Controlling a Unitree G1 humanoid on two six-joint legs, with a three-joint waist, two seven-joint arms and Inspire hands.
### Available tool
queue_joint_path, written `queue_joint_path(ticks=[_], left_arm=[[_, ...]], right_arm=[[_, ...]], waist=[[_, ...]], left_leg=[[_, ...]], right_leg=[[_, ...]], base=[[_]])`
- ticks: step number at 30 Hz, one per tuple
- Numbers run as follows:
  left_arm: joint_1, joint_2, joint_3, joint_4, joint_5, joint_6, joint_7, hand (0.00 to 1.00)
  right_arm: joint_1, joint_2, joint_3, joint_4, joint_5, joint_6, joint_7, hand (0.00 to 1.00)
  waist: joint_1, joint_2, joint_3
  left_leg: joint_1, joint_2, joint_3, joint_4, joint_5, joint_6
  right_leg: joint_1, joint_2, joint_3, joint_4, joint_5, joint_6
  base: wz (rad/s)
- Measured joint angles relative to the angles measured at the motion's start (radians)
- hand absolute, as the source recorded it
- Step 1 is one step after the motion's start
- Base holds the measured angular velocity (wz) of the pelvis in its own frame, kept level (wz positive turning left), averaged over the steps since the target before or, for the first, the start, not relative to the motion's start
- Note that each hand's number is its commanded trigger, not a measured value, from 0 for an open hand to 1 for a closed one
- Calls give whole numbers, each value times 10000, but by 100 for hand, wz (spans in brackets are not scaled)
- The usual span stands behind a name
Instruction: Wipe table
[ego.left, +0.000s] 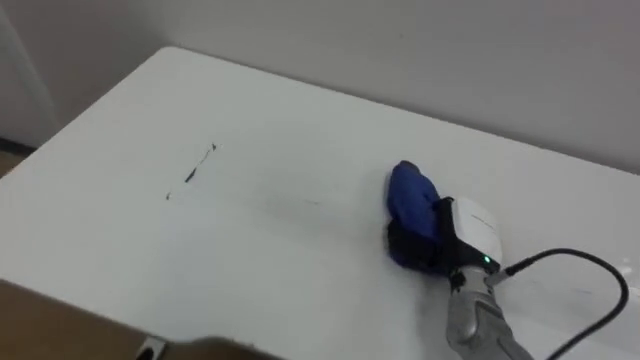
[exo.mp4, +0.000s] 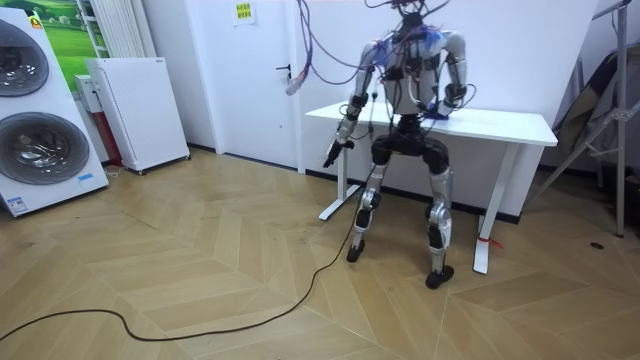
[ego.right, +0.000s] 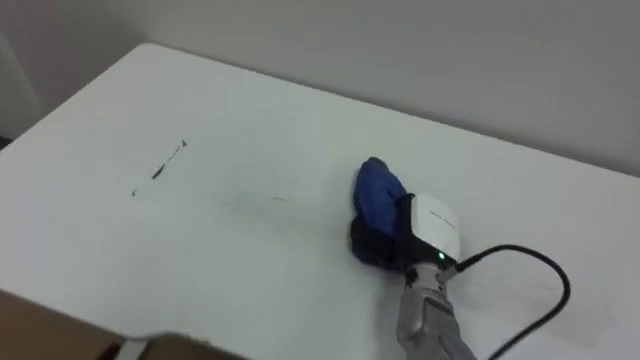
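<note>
Blue cloth (ego.left: 408, 192) lies on the white surface (ego.left: 250, 260), right of its middle. The right hand (ego.left: 442, 240) is set on the cloth's near end. The cloth hides the fingers, so I cannot tell whether they grasp it or lie flat. Thin dark marks (ego.left: 190, 175) sit well apart to the left. From the room, the robot stands facing the surface. Its left hand (exo.mp4: 331, 152) hangs low by the end at the room view's left, its fingers too small to read.

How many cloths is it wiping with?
1: a blue cloth at its right hand on the table, right of the dark marks. Nothing blue at the left hand.
</note>
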Motion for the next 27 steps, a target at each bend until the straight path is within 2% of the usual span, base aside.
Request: queue_joint_path(ticks=[1, 2, 3, 4, 6, 8, 10, 11, 12, 13, 14, 15, 16, 18, 19, 21, 26, 27], left_arm=[[3, -66, -8, -1, 0, -6, -3, 0], [4, -257, -64, 0, 1, -26, -5, 0], [10, -501, -116, -3, 9, -64, -19, 0], [11, -608, -123, -3, 9, -65, -32, 0], [17, -929, -147, 1, -1, -63, -46, 0], [19, -1076, -202, 64, -13, -81, -39, 0], [35, -1112, -340, 229, -13, -90, -30, 0], [69, -1139, -340, 394, -7, -92, -10, 0], [165, -1159, -337, 514, -7, -74, 9, 0], [206, -1167, -317, 568, -10, -57, 11, 0], [269, -1196, -300, 722, -15, -42, 22, 0], [443, -1224, -325, 716, -52, -7, 19, 0], [503, -1221, -384, 716, -143, 37, 9, 0], [520, -1214, -624, 675, -226, 232, 2, 0], [523, -1212, -638, 629, -228, 282, 1, 0], [537, -1191, -696, 447, -221, 391, 0, 0], [344, -1149, -714, -80, -108, 329, -4, 0], [311, -1143, -728, -81, -116, 323, 16, 0]], right_arm=[[1, -24, -20, -6, -15, -3, -15, 100], [17, -128, -114, -16, -75, -50, -25, 100], [128, -279, -233, -51, -148, -50, -22, 100], [161, -363, -239, -67, -153, -50, -21, 100], [293, -483, -265, -84, -126, -41, 34, 100], [323, -477, -319, -227, -136, 49, 183, 100], [310, -467, -215, -387, -121, 225, 334, 100], [213, -434, -185, -463, -150, 367, 455, 100], [118, -419, -167, -537, -198, 479, 660, 100], [100, -418, -169, -607, -258, 539, 766, 100], [82, -435, -167, -810, -327, 702, 1002, 100], [-7, -440, -101, -1078, -507, 903, 1289, 100], [-14, -432, -60, -1271, -676, 1065, 1436, 100], [-112, -542, 49, -1838, -1240, 1493, 1850, 100], [-140, -535, 57, -1893, -1370, 1551, 1876, 100], [-88, -501, 87, -2036, -1470, 1795, 1876, 100], [-40, -554, 186, -2112, -1776, 1916, 1796, 100], [20, -570, 258, -2137, -1760, 1917, 1696, 65]], waist=[[-81, 73, -20], [-341, 184, -45], [-507, 201, -73], [-568, 188, -78], [-654, 131, -84], [-635, 147, -85], [-560, 199, -68], [-454, 273, -29], [-436, 323, 3], [-436, 336, 8], [-359, 348, 7], [-328, 426, 39], [-363, 478, 29], [-370, 645, 26], [-387, 665, 43], [-572, 685, 30], [-703, 659, 20], [-734, 643, 22]], left_leg=[[-3, 173, 12, -90, 81, -136], [8, 444, 15, -319, 291, -352], [24, 479, 46, -534, 538, -401], [32, 477, 78, -608, 635, -405], [40, 480, 433, -612, 857, -360], [14, 479, 505, -477, 859, -347], [73, 464, 604, -455, 798, -237], [159, 445, 611, -456, 738, -136], [216, 383, 600, -453, 643, 18], [232, 339, 575, -461, 608, 75], [287, 118, 480, -536, 525, 209], [274, -92, 365, -570, 457, 304], [229, -164, 307, -566, 416, 372], [34, -326, 280, -600, 387, 311], [30, -376, 273, -619, 383, 276], [36, -543, 274, -685, 370, 269], [115, -732, 278, -885, 357, 360], [172, -738, 269, -920, 358, 362]], right_leg=[[41, 168, -167, -24, -109, -18], [14, 404, -404, 71, -323, -148], [-90, 450, -519, 306, -576, -224], [-139, 447, -554, 422, -686, -262], [-242, 459, -574, 748, -1011, -384], [-221, 528, -551, 799, -1087, -442], [-255, 581, -403, 889, -1154, -470], [-256, 654, -177, 867, -1145, -487], [-269, 661, -45, 857, -1123, -496], [-294, 657, 26, 846, -1105, -492], [-404, 612, 269, 845, -1040, -480], [-483, 596, 513, 746, -903, -448], [-489, 596, 549, 660, -791, -435], [-614, 584, 810, 316, -448, -335], [-638, 579, 907, 272, -404, -317], [-605, 558, 1057, 152, -339, -268], [-552, 584, 1264, 39, -342, -260], [-484, 601, 1268, -6, -339, -258]], base=[[6], [35], [39], [32], [18], [4], [-7], [-25], [-26], [-32], [-44], [-45], [-37], [-25], [-20], [-3], [-1], [0]])
